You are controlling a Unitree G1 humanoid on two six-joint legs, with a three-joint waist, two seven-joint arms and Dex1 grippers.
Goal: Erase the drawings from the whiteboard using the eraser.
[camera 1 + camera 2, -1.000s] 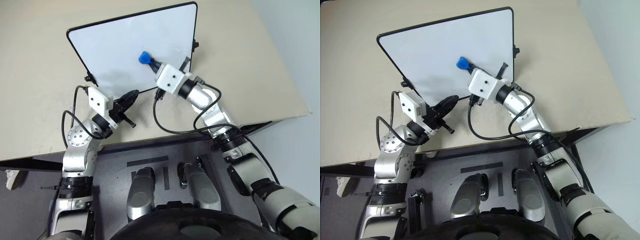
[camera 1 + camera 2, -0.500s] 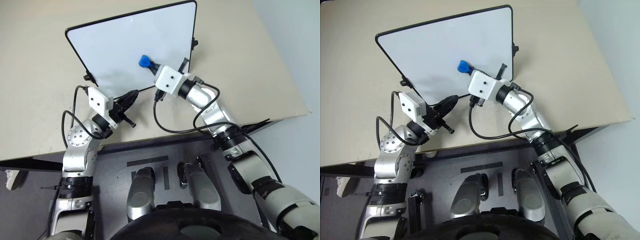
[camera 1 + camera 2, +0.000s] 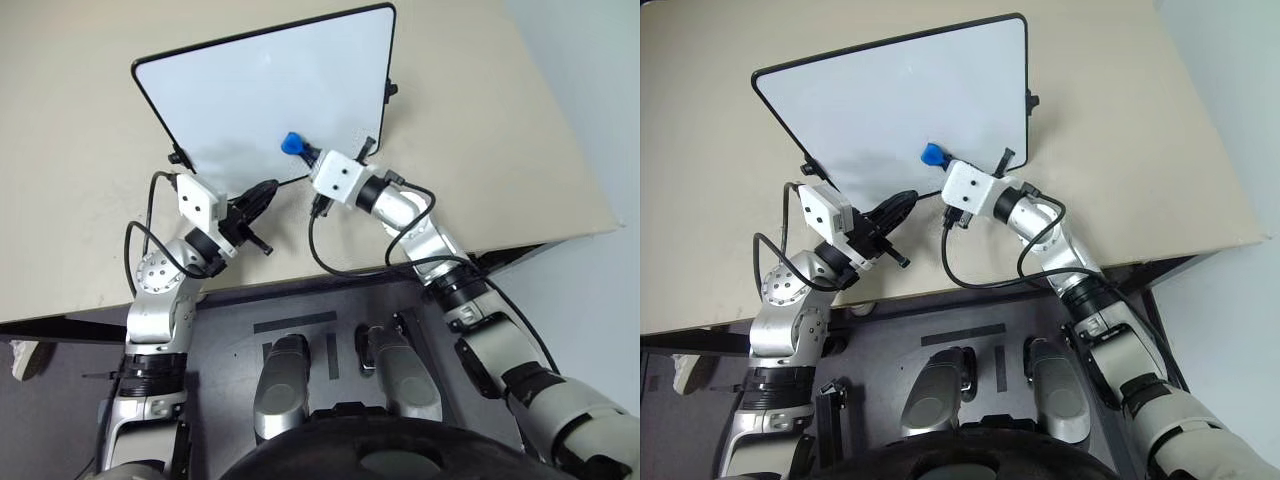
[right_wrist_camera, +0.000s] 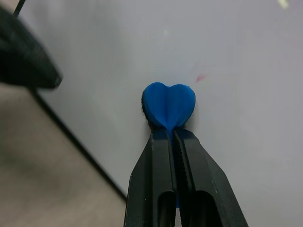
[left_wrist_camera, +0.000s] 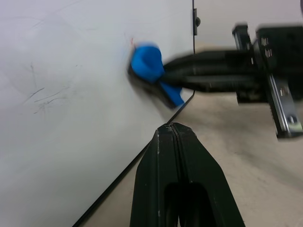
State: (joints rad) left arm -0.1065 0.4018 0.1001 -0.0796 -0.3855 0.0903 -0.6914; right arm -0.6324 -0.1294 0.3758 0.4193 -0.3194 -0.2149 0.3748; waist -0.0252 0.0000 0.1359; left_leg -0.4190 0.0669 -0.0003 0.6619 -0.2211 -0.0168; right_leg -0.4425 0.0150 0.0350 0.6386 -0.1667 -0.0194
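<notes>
A: So, from the head camera, what lies around the whiteboard (image 3: pixel 270 95)?

B: It stands tilted on a beige table (image 3: pixel 80 150), with small black knobs on its side edges. A black cable (image 3: pixel 330 255) loops down from the right wrist over the table's near edge. The eraser and the right gripper's fingers cover part of the board, as does the right arm's own camera block, which hides part of its near edge.

A: And the eraser (image 3: pixel 292 144)?

B: It sits on the board's near half, close to the near edge. The right gripper (image 3: pixel 306 152) is clamped on it. The left gripper (image 3: pixel 268 190) hangs over the table just beside the board's near edge, pointing toward the eraser, fingers together.

A: The left wrist camera?

B: Its own two fingers meet with no gap. Past them the blue eraser (image 5: pixel 147 66) presses on the white surface, with the right gripper's black fingers (image 5: pixel 203 78) reaching in from the side and blurred. Faint grey marks (image 5: pixel 45 97) show on the board. There may be a thin red trace at the eraser's top edge; it is too small to be sure.

A: The right wrist camera?

B: The fingers (image 4: pixel 163 170) pinch the eraser (image 4: pixel 169 104), whose end looks heart-shaped. A small red smudge (image 4: pixel 200 78) of the drawings lies just beside it, not touching. The left gripper's dark tip (image 4: pixel 23 54) sits blurred at a corner.
</notes>
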